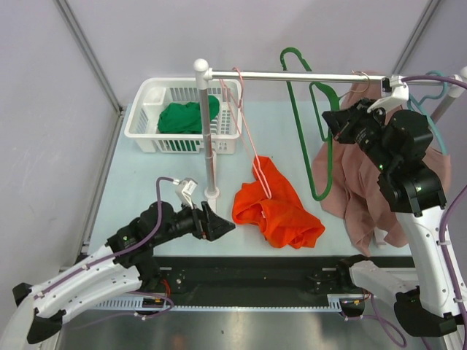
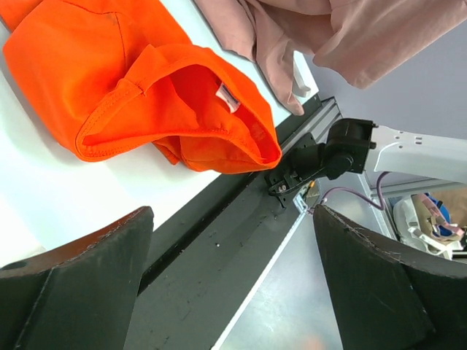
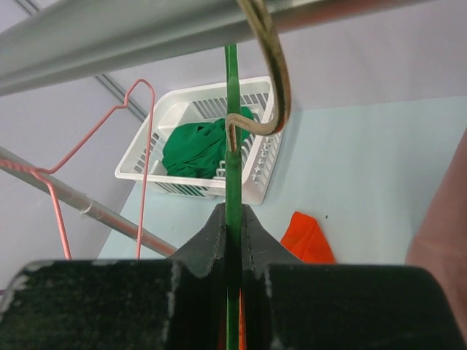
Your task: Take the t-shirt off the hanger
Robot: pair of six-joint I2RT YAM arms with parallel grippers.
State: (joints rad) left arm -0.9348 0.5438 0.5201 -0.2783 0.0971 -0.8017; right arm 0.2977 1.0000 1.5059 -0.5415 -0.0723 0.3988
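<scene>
A mauve t-shirt (image 1: 357, 182) hangs from the rail (image 1: 306, 75) at the right. An empty green hanger (image 1: 300, 138) hangs beside it. My right gripper (image 1: 330, 120) is shut on the green hanger's thin bar (image 3: 231, 109), just below the rail. An orange t-shirt (image 1: 281, 208) lies crumpled on the table, and a pink wire hanger (image 1: 248, 131) hangs from the rail above it. My left gripper (image 1: 222, 227) is open and empty, low at the front edge, left of the orange t-shirt (image 2: 109, 65).
A white basket (image 1: 146, 120) with a green cloth (image 1: 188, 117) stands at the back left. The rack's white post (image 1: 208, 131) rises just behind my left gripper. A teal hanger (image 1: 436, 86) hangs at the far right. The mauve t-shirt's hem (image 2: 350, 36) nears the black front rail.
</scene>
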